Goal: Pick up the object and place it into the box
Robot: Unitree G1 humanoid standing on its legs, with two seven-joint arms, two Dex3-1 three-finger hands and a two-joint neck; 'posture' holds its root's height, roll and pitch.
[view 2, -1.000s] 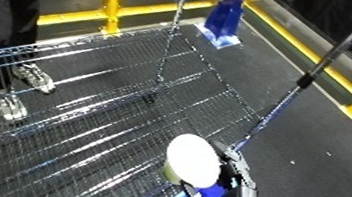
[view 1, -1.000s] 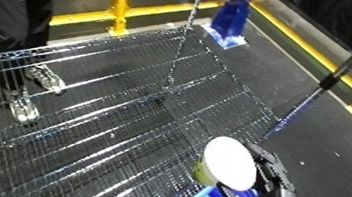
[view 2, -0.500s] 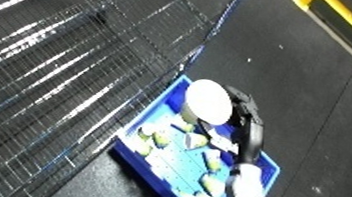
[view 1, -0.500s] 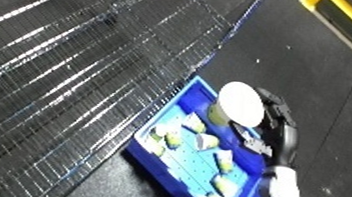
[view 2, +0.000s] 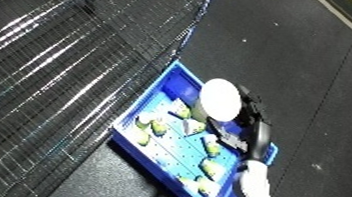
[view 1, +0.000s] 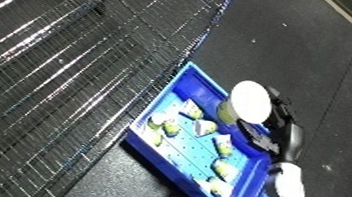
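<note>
Looking through the left eye, the right hand (view 1: 277,131) is holding the white cup (view 1: 248,101), fingers curled round it, over the bin's (view 1: 164,153) two o'clock rim, whereas a second ago it was hanging beside the wire rack (view 1: 78,54). Turning to the right eye, the same cup is hovering above the pale pieces (view 2: 185,112) already inside (release looks near). The left hand is showing nowhere.
</note>
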